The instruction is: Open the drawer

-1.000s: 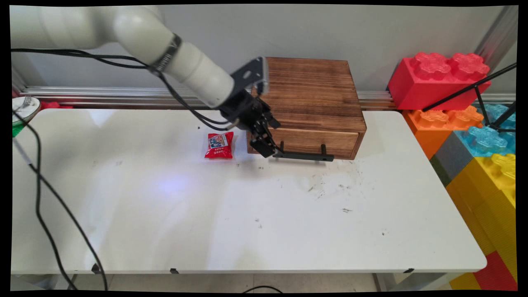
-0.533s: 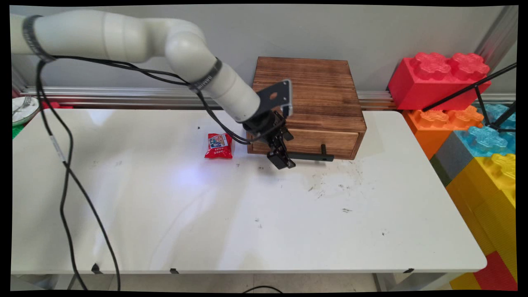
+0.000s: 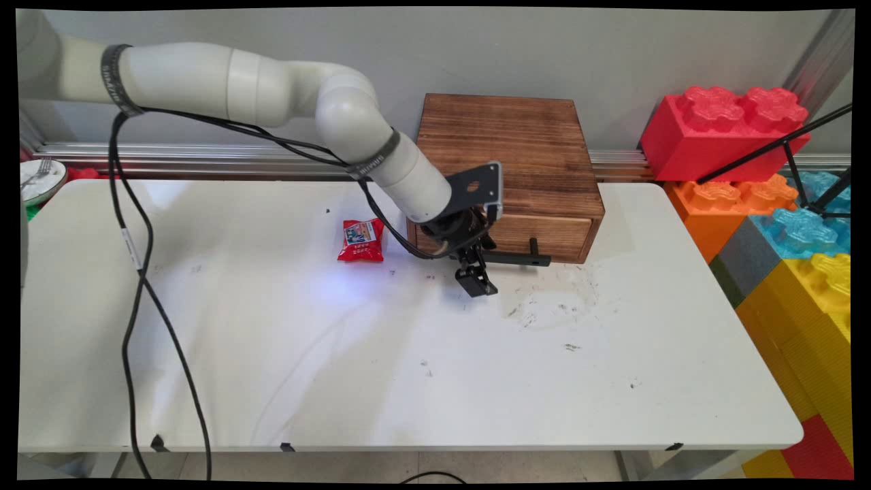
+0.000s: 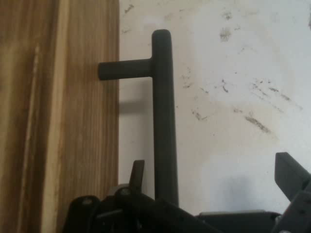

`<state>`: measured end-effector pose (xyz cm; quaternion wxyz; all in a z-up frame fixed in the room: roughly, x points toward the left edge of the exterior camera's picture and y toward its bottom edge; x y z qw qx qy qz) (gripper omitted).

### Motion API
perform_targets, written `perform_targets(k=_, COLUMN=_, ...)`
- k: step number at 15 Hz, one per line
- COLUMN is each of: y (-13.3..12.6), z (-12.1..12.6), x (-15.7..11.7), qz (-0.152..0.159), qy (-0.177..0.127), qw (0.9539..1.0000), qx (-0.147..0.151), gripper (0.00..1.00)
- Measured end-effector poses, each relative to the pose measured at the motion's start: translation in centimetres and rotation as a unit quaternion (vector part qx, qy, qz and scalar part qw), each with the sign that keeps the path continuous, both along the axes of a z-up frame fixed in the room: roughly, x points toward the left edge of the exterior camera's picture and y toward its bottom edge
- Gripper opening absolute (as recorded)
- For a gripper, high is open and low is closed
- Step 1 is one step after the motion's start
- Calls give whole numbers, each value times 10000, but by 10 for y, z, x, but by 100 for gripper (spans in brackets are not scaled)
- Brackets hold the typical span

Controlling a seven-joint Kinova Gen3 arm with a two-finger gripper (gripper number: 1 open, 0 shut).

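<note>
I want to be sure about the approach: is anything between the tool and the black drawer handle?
Nothing visible. The black handle lies between the fingers of the open tool, with one finger in the gap beside the wooden drawer front.

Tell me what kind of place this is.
Most likely a robotics lab or test bench. A cabled arm with a gripper works at a scuffed white table holding only a wooden drawer box and a red snack packet, with giant toy bricks stacked alongside.
</note>
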<state>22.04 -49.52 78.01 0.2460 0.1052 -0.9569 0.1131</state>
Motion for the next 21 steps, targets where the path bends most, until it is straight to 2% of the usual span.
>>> perform_targets(k=6, y=2, z=-18, x=-15, qz=-59, qy=-64, qw=9999, qx=76, gripper=100)
perform_targets(k=13, y=21, z=-20, x=-28, qz=-90, qy=-53, qw=9997, qx=210, gripper=100)
perform_targets(k=21, y=71, z=-17, x=-36, qz=-237, qy=-50, qw=9987, qx=439, gripper=100)
